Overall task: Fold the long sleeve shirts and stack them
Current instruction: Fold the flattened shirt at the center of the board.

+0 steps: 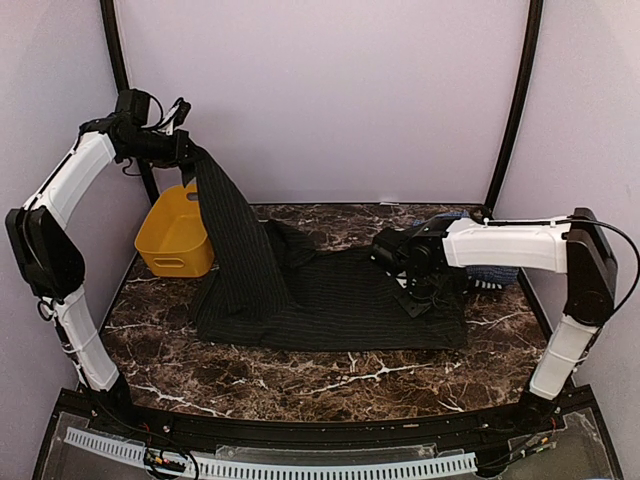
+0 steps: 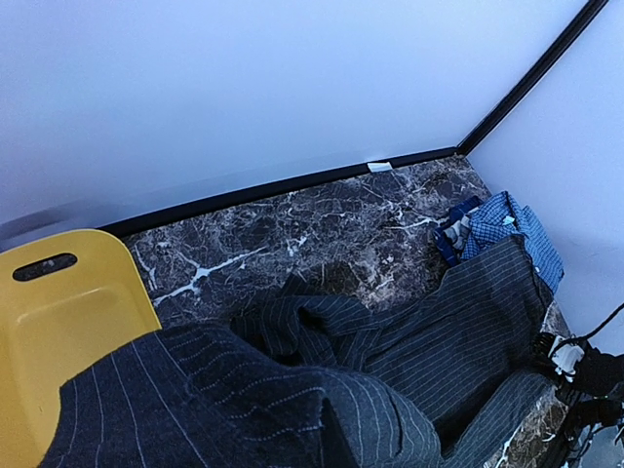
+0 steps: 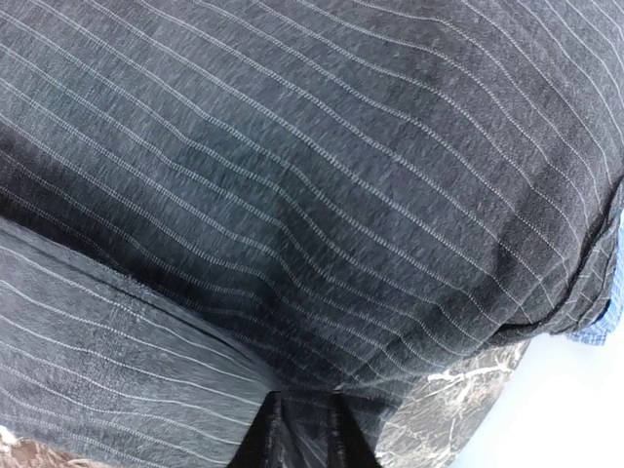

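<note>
A: Start at the near edge. What lies there?

B: A free strip of bare table (image 1: 300,375) runs across the front. Behind it the black shirt (image 1: 340,300) lies spread. Its long axis runs left to right, and its near hem is roughly parallel to the table edge.

A: And the right gripper?

B: The right gripper (image 3: 304,429) is low on the right half of that shirt, down at the cloth. Its wrist view shows mostly pinstripe and dark finger bases. I cannot tell whether it pinches the cloth or only presses on it.

A: The left one?

B: The left gripper (image 1: 187,150) is high at the far left, clenched on a band of the black shirt. The band runs from it down and to the right, into the left end of the body.

A: So what does the move turn on?

B: The body lies below and to the right of the left gripper. I judge the fold goes that way, with the band carried across over the body toward the right gripper. The left arm is the one placed for it.

A: Room to move?

B: It is tight at the back. The basket (image 1: 175,235) sits just beside the hanging band, so a straight drop could snag it. The blue shirt (image 1: 492,273) is bunched at the far right behind the right arm, against the black one's corner. The freest room is toward the front.
</note>
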Robot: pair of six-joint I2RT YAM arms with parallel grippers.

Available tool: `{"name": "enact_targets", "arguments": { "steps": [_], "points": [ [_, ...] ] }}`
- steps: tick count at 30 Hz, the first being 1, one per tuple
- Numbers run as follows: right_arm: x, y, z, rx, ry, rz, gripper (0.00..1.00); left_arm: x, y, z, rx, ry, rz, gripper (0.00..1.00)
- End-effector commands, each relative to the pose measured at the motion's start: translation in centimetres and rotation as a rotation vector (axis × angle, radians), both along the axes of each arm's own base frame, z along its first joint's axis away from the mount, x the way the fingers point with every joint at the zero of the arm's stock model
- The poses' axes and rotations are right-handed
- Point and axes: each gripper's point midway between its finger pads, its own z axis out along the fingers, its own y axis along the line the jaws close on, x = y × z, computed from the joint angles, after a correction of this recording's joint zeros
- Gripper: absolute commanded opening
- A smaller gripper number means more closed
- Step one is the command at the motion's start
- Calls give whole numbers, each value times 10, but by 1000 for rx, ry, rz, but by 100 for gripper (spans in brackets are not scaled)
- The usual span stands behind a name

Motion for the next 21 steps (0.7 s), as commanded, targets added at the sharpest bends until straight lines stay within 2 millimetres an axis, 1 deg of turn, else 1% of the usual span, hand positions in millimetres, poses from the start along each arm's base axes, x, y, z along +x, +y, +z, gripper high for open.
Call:
{"name": "enact_targets", "arguments": {
  "steps": [1, 4, 10, 15, 19, 21],
  "points": [
    [10, -4, -3, -25, -2, 14, 21, 8, 0, 6, -13, -39, -3, 0],
    [9, -10, -8, -38, 7, 5, 27, 9, -3, -3, -39, -16, -11, 0],
    [7, -21, -18, -52, 28, -29, 30, 13, -3, -15, -48, -2, -4, 0],
    [0, -4, -16, 91, 44, -17, 27, 17, -5, -20, -60, 6, -8, 0],
    [-8, 5, -25, 179, 59, -23, 25, 13, -18, -15, -117, -3, -64, 0],
    [-10, 9, -31, 213, 68, -25, 25, 8, -28, -11, -130, -17, -97, 0]
  ]
}}
